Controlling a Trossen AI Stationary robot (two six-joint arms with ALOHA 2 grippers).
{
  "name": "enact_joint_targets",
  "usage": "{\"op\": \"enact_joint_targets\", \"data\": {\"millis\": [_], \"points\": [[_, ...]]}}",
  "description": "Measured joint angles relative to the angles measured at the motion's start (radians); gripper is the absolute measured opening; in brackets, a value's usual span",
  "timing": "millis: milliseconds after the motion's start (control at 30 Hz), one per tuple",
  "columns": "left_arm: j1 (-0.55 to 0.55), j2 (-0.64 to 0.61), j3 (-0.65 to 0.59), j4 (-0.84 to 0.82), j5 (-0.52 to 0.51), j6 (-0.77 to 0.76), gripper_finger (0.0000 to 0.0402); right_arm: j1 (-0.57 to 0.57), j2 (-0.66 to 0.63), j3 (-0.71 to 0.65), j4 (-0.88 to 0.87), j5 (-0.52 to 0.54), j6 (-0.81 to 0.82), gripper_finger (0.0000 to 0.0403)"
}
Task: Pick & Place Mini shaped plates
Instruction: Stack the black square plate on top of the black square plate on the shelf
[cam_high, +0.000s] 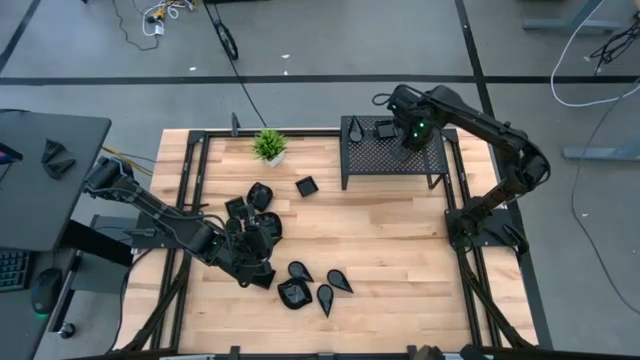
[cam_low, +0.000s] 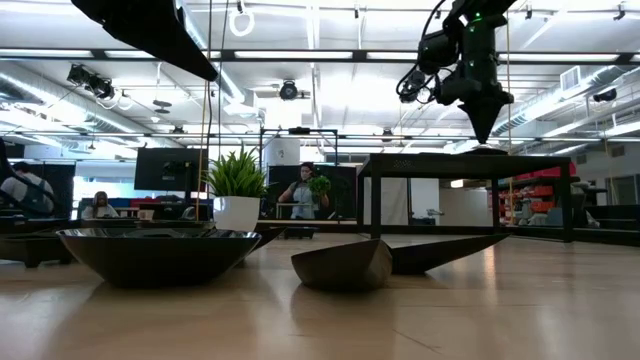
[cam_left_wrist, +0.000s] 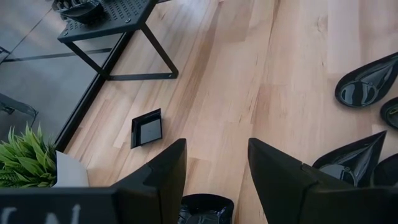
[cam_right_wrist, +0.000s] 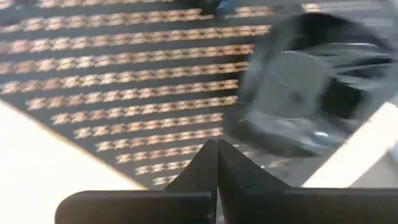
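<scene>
Wooden table (cam_high: 400, 240) fills mid-frame of the high view, mini shaped plates (cam_high: 300, 285) scattered at its lower centre, 1 square plate (cam_high: 306, 185) nearer the rack (cam_high: 390, 155). Left gripper (cam_high: 262, 235) hovers over them, fingers (cam_left_wrist: 283, 180) parted, empty. Right gripper (cam_right_wrist: 216, 146), clenched and empty, hangs above the rack, upper right.

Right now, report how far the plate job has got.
Done: a few plates lie on the black rack. In hand: nothing; the right gripper hangs shut over the rack, the left gripper open above the table. Left: most plates remain on the wood.
</scene>
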Motion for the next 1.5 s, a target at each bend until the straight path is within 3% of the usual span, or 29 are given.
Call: {"op": "enact_joint_targets", "data": {"millis": [400,500,633,800,1000,1100,1367,1500], "points": [[0.0,0.0,0.0,0.0,0.0,-0.002,0.0177,-0.001,0.016,0.0,0.049,0.014,0.006,0.0004],[0.0,0.0,0.0,0.0,0.0,-0.002,0.0177,0.002,0.017,0.0,0.049,-0.025,0.0,0.0004],[0.0,0.0,0.0,0.001,0.0,-0.001,0.0177,0.049,0.004,-0.001,0.098,-0.015,0.032,0.0004],[0.0,0.0,0.0,0.0,0.0,-0.001,0.0177,0.209,-0.049,-0.001,0.262,0.014,0.093,0.0004],[0.0,0.0,0.0,0.001,0.0,-0.002,0.0177,0.507,-0.07,-0.001,0.534,0.051,0.126,0.0004],[0.0,0.0,0.0,0.0,0.0,-0.008,0.0177,0.658,-0.058,-0.023,0.714,0.067,0.065,0.0004],[0.0,0.0,0.0,0.002,0.006,-0.01,0.0177,0.972,-0.054,-0.32,1.232,0.01,-0.049,0.0011],[0.0,0.0,0.0,-0.002,0.052,-0.01,0.0177,1.066,-0.047,-0.477,1.391,0.038,0.047,0.0029]]}}
